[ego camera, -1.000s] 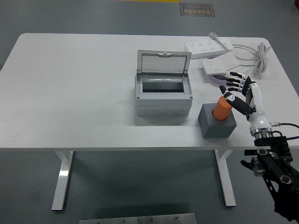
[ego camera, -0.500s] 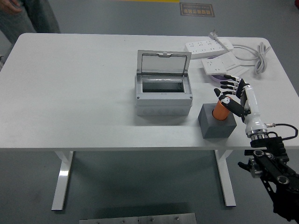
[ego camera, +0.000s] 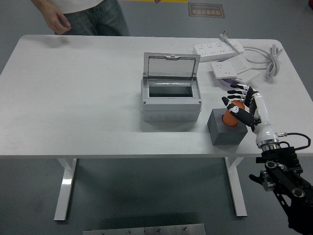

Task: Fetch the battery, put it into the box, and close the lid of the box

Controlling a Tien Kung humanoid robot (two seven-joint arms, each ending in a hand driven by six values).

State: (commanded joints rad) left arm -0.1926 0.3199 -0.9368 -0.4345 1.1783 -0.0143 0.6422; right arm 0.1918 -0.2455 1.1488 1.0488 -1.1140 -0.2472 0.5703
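1. Battery [ego camera: 230, 117]: the orange cylinder stands upright in a dark grey block [ego camera: 226, 130] near the white table's [ego camera: 88, 107] front right edge.
2. The robot's right hand [ego camera: 243, 104] sits against the battery's top, thumb across its front and fingers still extended; whether the grasp is firm cannot be told.
3. The grey box [ego camera: 171, 100] stands just left of the block, its clear lid [ego camera: 171, 67] raised upright.
4. White power strips [ego camera: 219, 48] and a coiled cable [ego camera: 271, 58] lie at the far right corner.
5. A person [ego camera: 78, 14] stands at the far left side, one hand hanging above the tabletop.
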